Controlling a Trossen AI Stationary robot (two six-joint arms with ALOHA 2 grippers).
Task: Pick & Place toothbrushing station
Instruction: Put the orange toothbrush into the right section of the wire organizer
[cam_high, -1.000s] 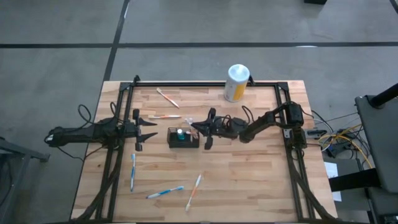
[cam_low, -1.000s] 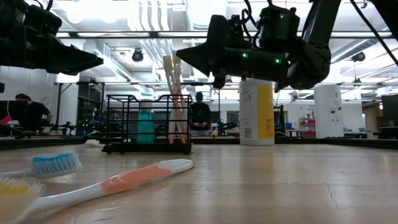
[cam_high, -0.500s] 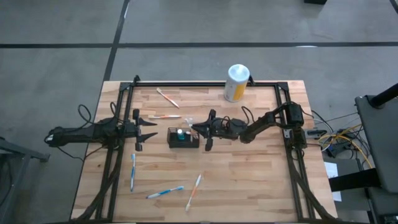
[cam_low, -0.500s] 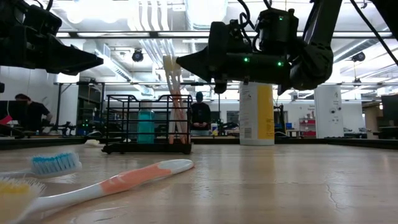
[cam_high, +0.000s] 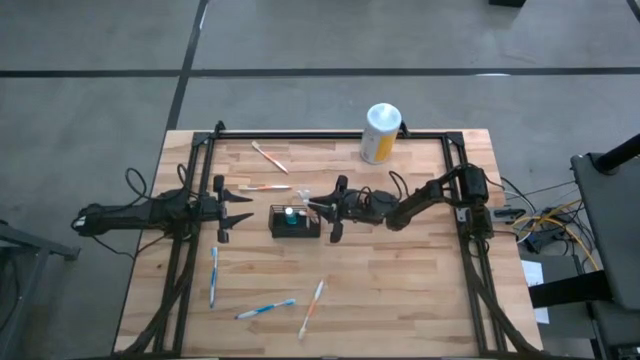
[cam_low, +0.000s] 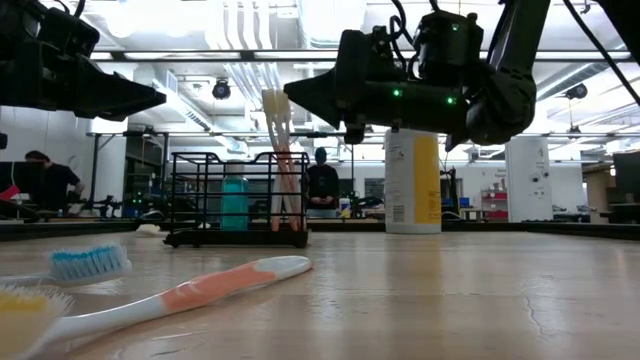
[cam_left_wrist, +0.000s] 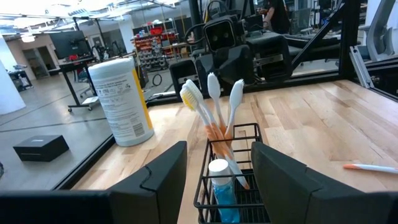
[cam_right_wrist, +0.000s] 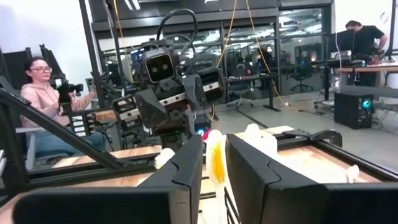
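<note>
The toothbrushing station, a small black wire basket (cam_high: 295, 222) (cam_low: 235, 200) (cam_left_wrist: 205, 186), stands on its base at the table's middle. A teal tube (cam_low: 234, 200) and several toothbrushes (cam_left_wrist: 214, 106) (cam_low: 280, 150) stand in it, the brushes leaning at its right end. My right gripper (cam_high: 318, 206) (cam_right_wrist: 214, 168) hovers level just right of the basket at the height of the brush heads. It is open, with a yellow-white brush head (cam_right_wrist: 216, 163) in the gap. My left gripper (cam_high: 240, 208) (cam_left_wrist: 217, 180) waits open and level, left of the basket. My right gripper has one finger (cam_right_wrist: 186, 168) on either side of a standing toothbrush's head (cam_right_wrist: 216, 163), coming level from the table's right. There is a gap between the fingers, and I cannot tell whether either one touches the head. The brush stands upright in the basket.
A white-topped canister (cam_high: 381, 132) (cam_low: 413, 180) stands at the far edge. Loose toothbrushes lie far left of the basket (cam_high: 269, 157) (cam_high: 265, 187) and toward the near edge (cam_high: 213, 275) (cam_high: 265, 309) (cam_high: 313, 306). A black frame (cam_high: 330, 133) rings the table.
</note>
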